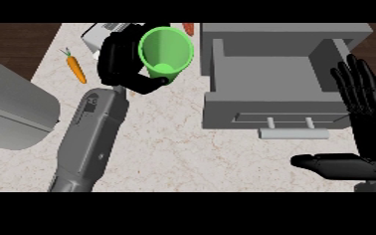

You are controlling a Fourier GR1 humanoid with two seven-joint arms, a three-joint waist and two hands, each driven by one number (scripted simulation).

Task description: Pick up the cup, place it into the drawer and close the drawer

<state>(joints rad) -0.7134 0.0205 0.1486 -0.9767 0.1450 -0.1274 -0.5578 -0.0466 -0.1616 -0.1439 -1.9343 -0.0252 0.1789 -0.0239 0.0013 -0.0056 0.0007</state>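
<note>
My left forearm (86,142) is a smooth grey casing, rounded along its length, with a small dark recessed marking just behind the wrist and a tiny dot further back. It ends in my left hand (117,64), glossy black with thick segmented fingers. My right hand (358,92) is the same black, its fingers slim and ridged, the thumb (327,163) stout and rounded.

Even, bright, diffuse light, no glare, faint soft shading inside the open drawer (272,74), edges undistorted
</note>
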